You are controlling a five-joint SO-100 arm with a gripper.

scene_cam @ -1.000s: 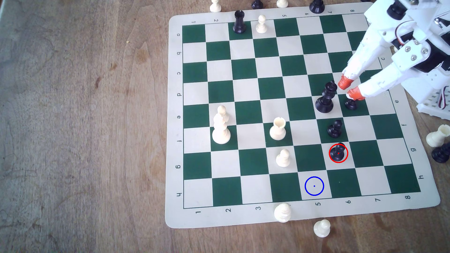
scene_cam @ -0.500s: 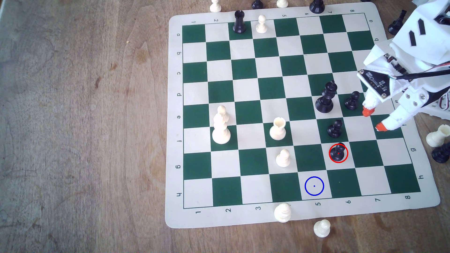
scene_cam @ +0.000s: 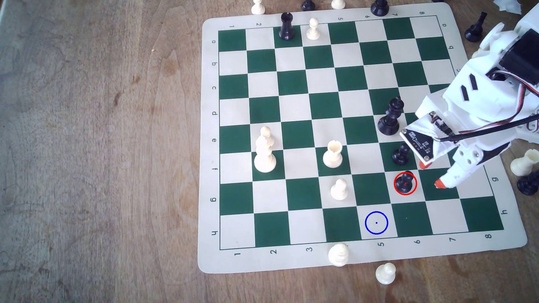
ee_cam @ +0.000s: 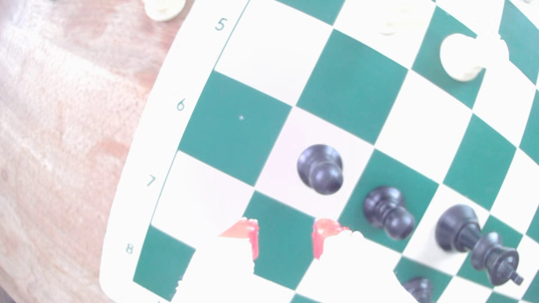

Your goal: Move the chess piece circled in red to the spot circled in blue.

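The black pawn [scene_cam: 405,183] is short and glossy, with a round head, a ringed collar and a wide round base; it stands upright on a cream square inside a thin red ring, in the row lettered g and the column numbered 6. In the wrist view the same pawn [ee_cam: 320,168] shows from above, its head round over the broad base, centred on its pale square. The blue ring [scene_cam: 376,223] with its centre dot marks a bare cream square in the row lettered h, one row nearer the numbered edge and one column toward the exterior view's left, diagonal to the pawn's square. The tool [scene_cam: 431,174] hangs over the green square just to the exterior view's right of the pawn, its two orange-tipped fingers [scene_cam: 440,183] spread apart with nothing between them; in the wrist view the tool [ee_cam: 285,237] frames bare green, near the pawn but not touching it. A second black pawn [scene_cam: 401,155] stands on the next green square, and a taller black king [scene_cam: 390,117] beyond it. The board [scene_cam: 210,145] lies flat on the wooden desk [scene_cam: 102,145], carrying also a cream rook [scene_cam: 333,154] and a cream pawn [scene_cam: 339,189].
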